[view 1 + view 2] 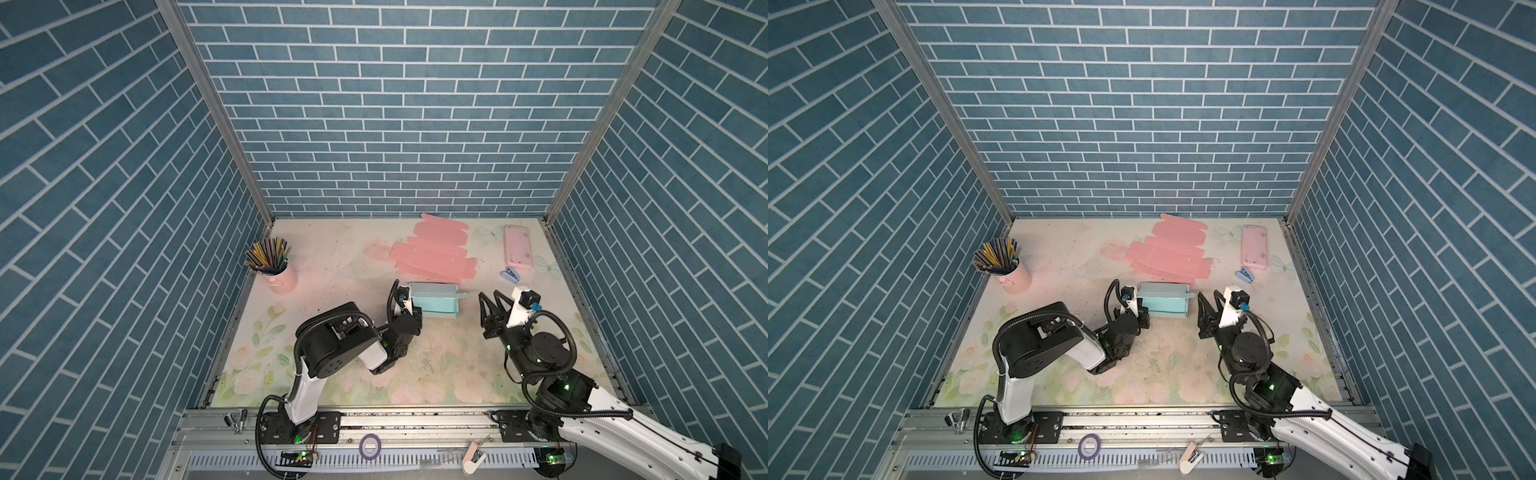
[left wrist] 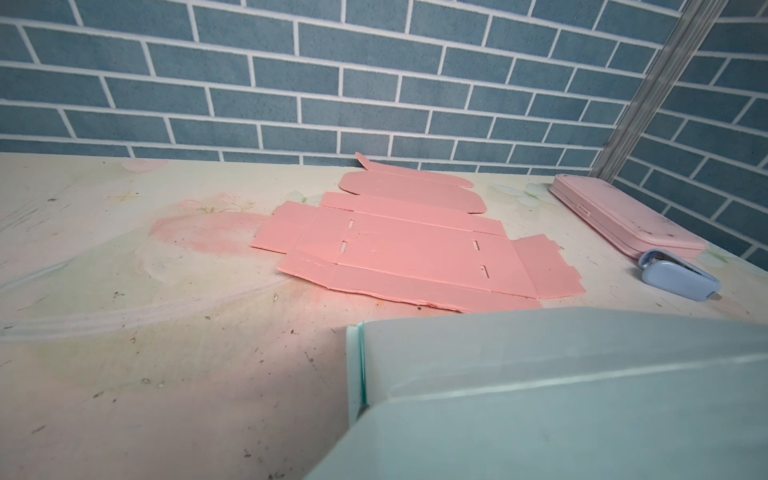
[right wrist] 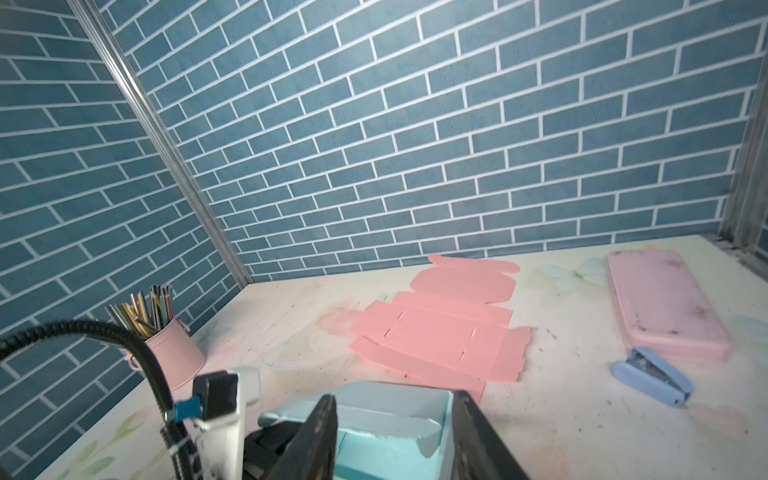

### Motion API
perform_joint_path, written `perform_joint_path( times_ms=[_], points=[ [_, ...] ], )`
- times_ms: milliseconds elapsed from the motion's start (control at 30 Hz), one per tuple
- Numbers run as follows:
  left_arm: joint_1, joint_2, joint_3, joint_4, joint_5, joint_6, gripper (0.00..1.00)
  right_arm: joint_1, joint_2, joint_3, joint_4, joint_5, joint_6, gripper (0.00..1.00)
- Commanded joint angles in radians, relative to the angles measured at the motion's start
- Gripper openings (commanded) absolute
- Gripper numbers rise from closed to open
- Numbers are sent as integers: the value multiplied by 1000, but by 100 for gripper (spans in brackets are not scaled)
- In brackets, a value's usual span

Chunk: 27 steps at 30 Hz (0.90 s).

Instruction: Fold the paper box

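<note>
left claw point(image 1: 415, 311): pressed together, pinching the end wall of the teal paper box point(image 1: 436, 307) | right claw point(image 1: 489, 297): spread, holding nothing | box: near right claw's fingertips, not touching, a flap pointing toward them

L gripper point(image 1: 412, 308) at left end of box point(image 1: 436, 306), R gripper point(image 1: 489, 296) just right of it, not touching. Beyond box: flat blank point(image 1: 432, 255). Beyond R gripper: stapler point(image 1: 510, 274), then case point(image 1: 517, 247). Beyond-left of L gripper, well apart: pencil cup point(image 1: 281, 279).
</note>
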Motion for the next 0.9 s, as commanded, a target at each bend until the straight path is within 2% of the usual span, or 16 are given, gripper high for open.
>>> perform_joint_path(
  times_ms=[0, 67, 200, 300, 400, 467, 600, 733, 800, 867],
  points=[
    [-17, 20, -1, -106, 51, 1, 1, -113, 200, 186, -242, -167, 118, 47],
    [-20, 10, -5, -111, 55, 3, 2, -203, 353, 255, -233, -361, 191, 46],
    [-24, -14, -2, -135, 86, 21, 5, -235, 573, 369, -256, -446, 170, 44],
    [-28, -30, 1, -160, 97, 24, 7, -238, 683, 407, -294, -444, 146, 43],
    [-27, -36, -4, -148, 122, 27, 11, -253, 749, 378, -286, -433, 153, 41],
    [-26, -46, 0, -155, 159, 29, 17, -264, 768, 345, -264, -421, 165, 40],
    [-28, -90, -2, -202, 228, 22, 37, -273, 773, 290, -250, -381, 171, 37],
    [-34, -184, -18, -297, 302, 11, 48, -278, 764, 241, -242, -357, 176, 36],
    [-35, -231, -16, -386, 343, 6, 55, -279, 767, 218, -229, -354, 178, 35],
    [-39, -278, -7, -514, 376, -1, 57, -281, 775, 195, -210, -353, 184, 35]
  ],
)
